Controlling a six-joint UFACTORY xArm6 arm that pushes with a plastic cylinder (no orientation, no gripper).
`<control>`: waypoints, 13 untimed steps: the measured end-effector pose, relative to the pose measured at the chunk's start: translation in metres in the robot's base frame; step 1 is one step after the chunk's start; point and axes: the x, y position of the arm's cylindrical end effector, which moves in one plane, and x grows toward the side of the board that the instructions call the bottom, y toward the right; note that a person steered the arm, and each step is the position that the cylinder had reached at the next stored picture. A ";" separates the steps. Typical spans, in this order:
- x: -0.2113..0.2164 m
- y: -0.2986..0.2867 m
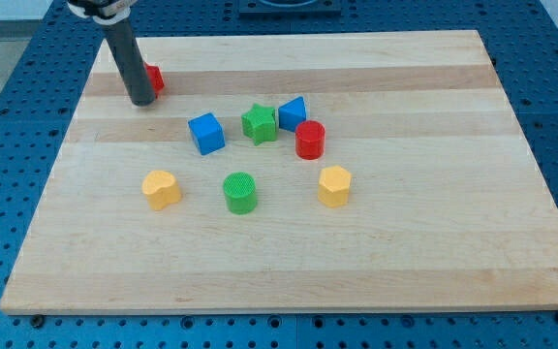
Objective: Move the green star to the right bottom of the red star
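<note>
The green star (259, 123) sits near the board's middle, between a blue cube (206, 133) on its left and a blue block (293, 113) on its right. A red block (154, 78), mostly hidden behind my rod, lies at the upper left; its shape cannot be made out. My tip (141, 100) rests on the board right in front of that red block, touching or nearly touching it, far to the left of the green star.
A red cylinder (310, 141) stands just right of the green star, below the blue block. A green cylinder (240, 192), a yellow block (161, 189) and a yellow hexagonal block (334, 185) lie in a row lower down. The wooden board (453, 242) lies on a blue perforated table.
</note>
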 end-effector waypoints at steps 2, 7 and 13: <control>-0.026 0.000; 0.084 0.138; 0.075 0.206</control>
